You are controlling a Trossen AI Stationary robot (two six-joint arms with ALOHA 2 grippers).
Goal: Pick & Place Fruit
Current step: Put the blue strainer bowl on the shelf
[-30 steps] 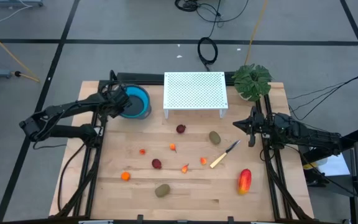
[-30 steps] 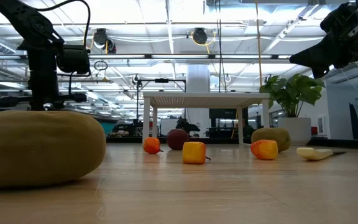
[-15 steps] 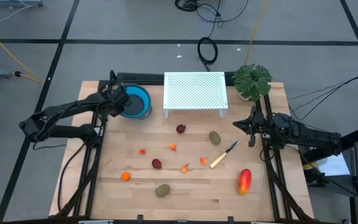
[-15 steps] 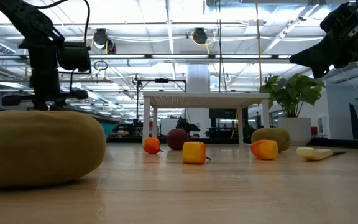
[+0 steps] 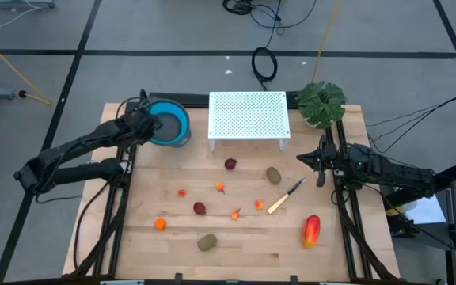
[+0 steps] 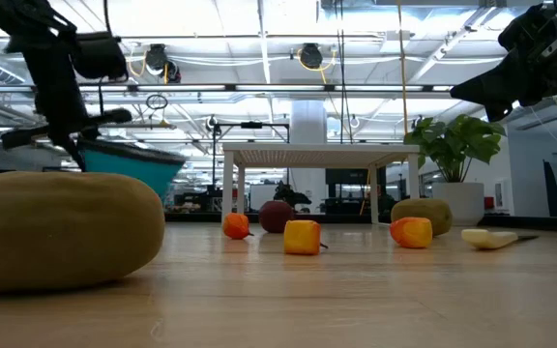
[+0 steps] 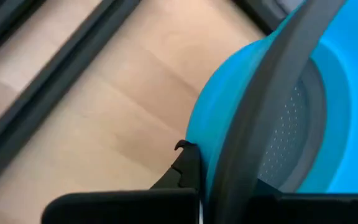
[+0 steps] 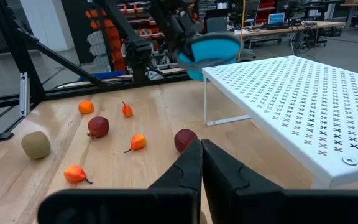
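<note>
1. Fruit: all loose on the wooden table (image 5: 133, 237), mid area. Long red-orange-yellow piece (image 5: 312, 229) near right; brownish-green ovals at (image 5: 207, 241) and (image 5: 273, 174); dark red balls at (image 5: 230, 164) and (image 5: 199, 208); tiny orange bits, e.g. (image 5: 160, 224), scattered between.
2. Left gripper (image 5: 143, 124): arm reaches from the left side to the far-left corner, fingers pinching the rim of a blue bowl (image 5: 169, 123). Low view shows the bowl tilted, off the table.
3. Right gripper (image 5: 302, 159): arm stretched in from the right edge, raised above the table, fingers pressed together, holding nothing.
4. Hard to see: left wrist view is filled by the bowl wall (image 7: 260, 124), blurred. In the low view the near oval (image 6: 61, 229) blocks much of the left.
5. Room: white perforated rack (image 5: 248, 117) sits far centre, plant (image 5: 321, 102) far right, yellow-handled knife (image 5: 285, 197) just beside the far oval. Near strip of the table is mostly bare.
</note>
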